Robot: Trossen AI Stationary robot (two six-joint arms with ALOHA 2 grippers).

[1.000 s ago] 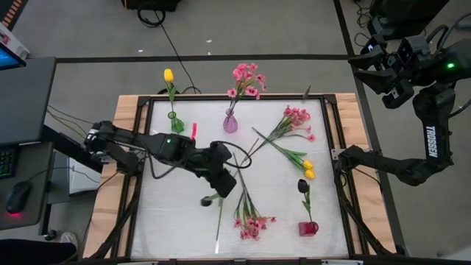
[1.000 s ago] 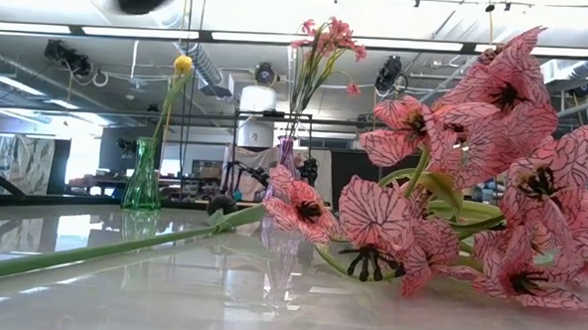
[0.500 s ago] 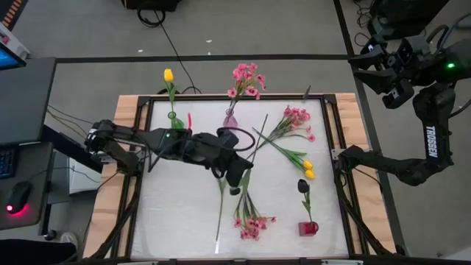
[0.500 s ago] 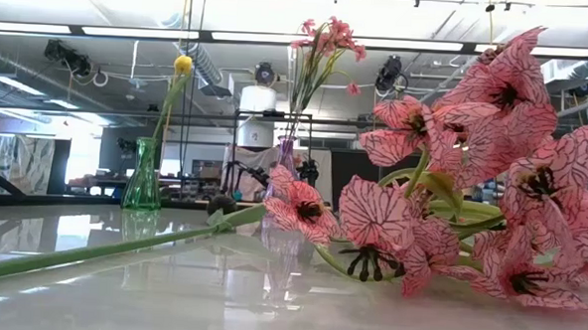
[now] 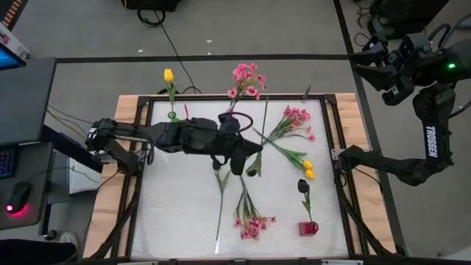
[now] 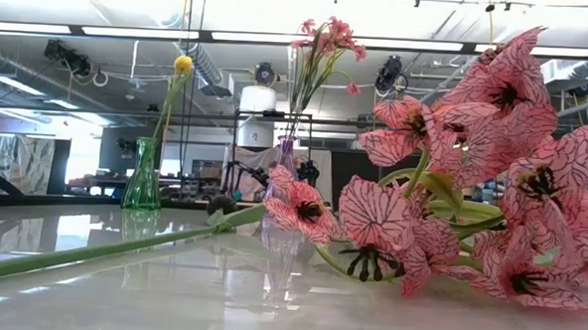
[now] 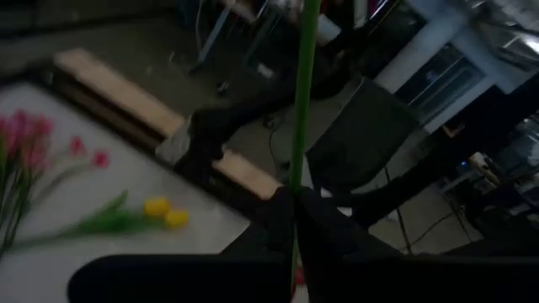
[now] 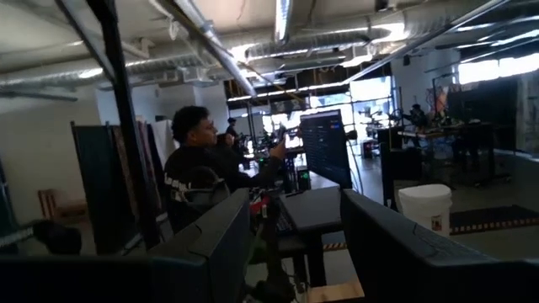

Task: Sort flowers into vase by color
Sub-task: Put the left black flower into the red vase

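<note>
Over mid-tabletop (image 5: pixel 176 213): left end effector (image 5: pixel 239 163) clamped on a green stem (image 7: pixel 301 101), lifted upright.
Transfer step judged under way; next calls for carrying the stem to its colour-matched vase, likely the red vase holding black. Right end effector (image 5: pixel 386 73) parked off-table, fingers apart, empty.

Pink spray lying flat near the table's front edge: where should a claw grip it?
On the bare green stem above the blossoms, coming straight down: it lies flat and the blossoms are bulky. The left claw holds a separate stem.
</note>
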